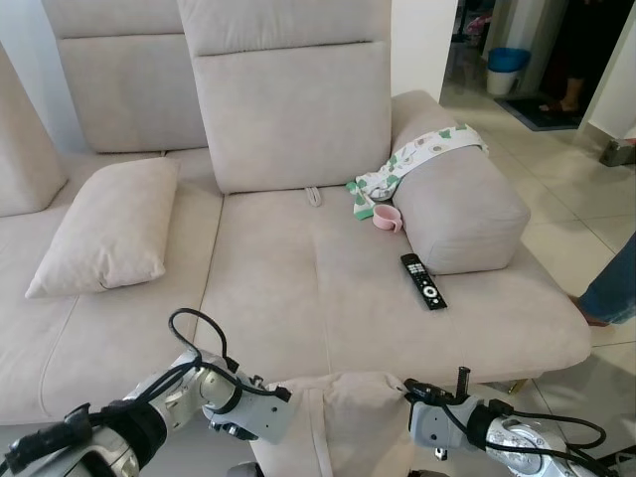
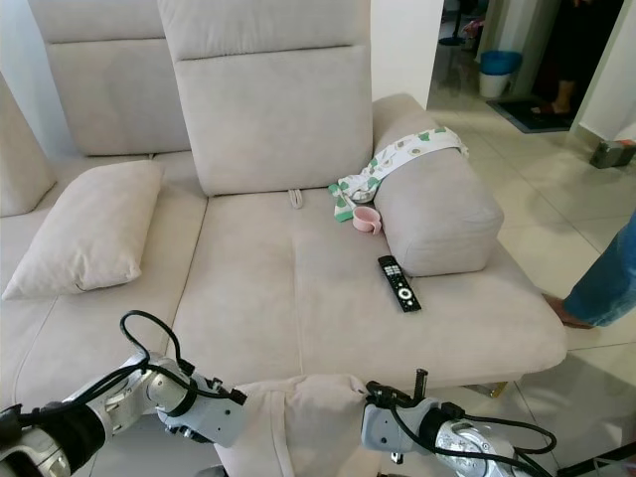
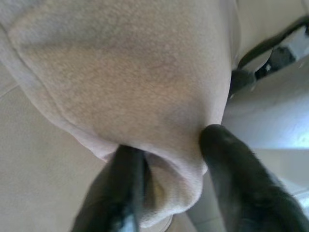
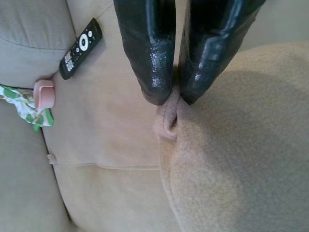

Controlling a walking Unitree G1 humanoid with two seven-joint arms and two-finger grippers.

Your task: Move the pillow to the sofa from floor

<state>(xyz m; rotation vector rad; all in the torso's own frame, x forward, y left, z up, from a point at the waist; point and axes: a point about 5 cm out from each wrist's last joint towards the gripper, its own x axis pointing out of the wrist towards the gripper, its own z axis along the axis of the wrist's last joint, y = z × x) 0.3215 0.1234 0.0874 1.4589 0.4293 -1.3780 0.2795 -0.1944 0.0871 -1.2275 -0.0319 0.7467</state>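
The beige pillow (image 1: 343, 422) is hanging between the two arms just in front of the sofa's seat edge (image 1: 417, 363), each gripper pinching one side so the soft cushion is carried evenly instead of drooping from one corner. The right gripper (image 4: 175, 96) is clamping a fold of the pillow's edge between closed fingers, while the left gripper (image 3: 169, 159) is straddling the opposite corner, apparently gripping it. Ahead, the remote control (image 1: 423, 281), pink cup (image 1: 387, 218) and patterned cloth (image 1: 417, 157) are crowding the armrest side, leaving the middle cushion free for setting the pillow down.

two silver arms (image 1: 243, 402) carry looping black cables (image 1: 204, 343); each ends in glossy black fingers (image 4: 149, 53), with dark bands at the wrists.
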